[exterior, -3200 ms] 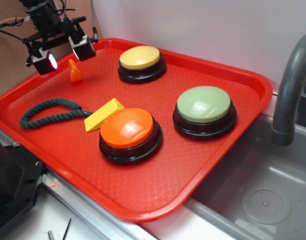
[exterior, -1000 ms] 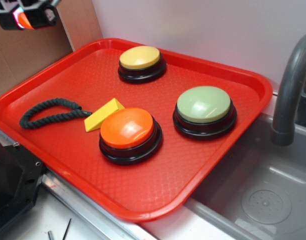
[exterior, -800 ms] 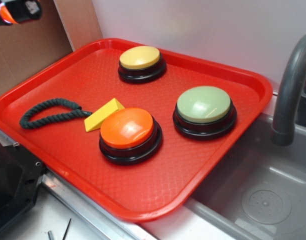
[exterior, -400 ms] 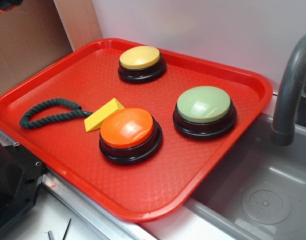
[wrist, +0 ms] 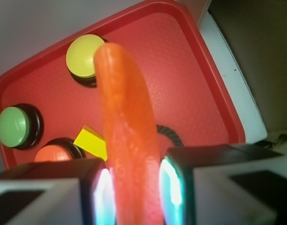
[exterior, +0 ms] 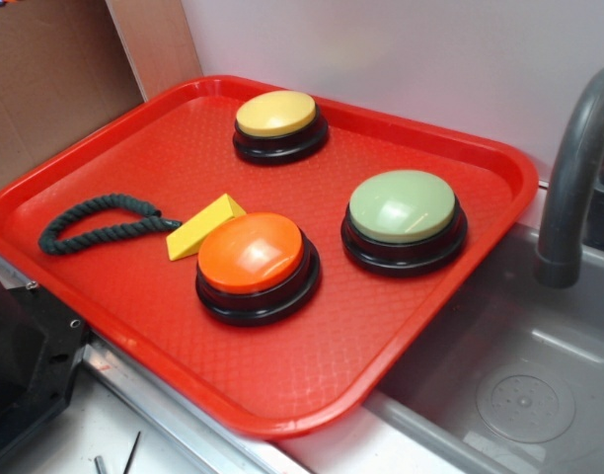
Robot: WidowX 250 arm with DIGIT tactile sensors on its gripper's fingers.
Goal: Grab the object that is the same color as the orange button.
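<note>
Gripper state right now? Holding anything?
Gripper: closed on the orange cone piece, high above the tray; out of the exterior view.

A pale, plain wall fills the back of the exterior view, evenly lit and without marks. To its left stands a brown cardboard panel, with a second strip of cardboard leaning beside it. On the right a grey curved faucet rises over a grey metal sink, whose round drain shows in the basin floor. A light bench edge runs along the lower left, next to a dark black block. The wrist view shows the same pale wall and brown cardboard.
</note>
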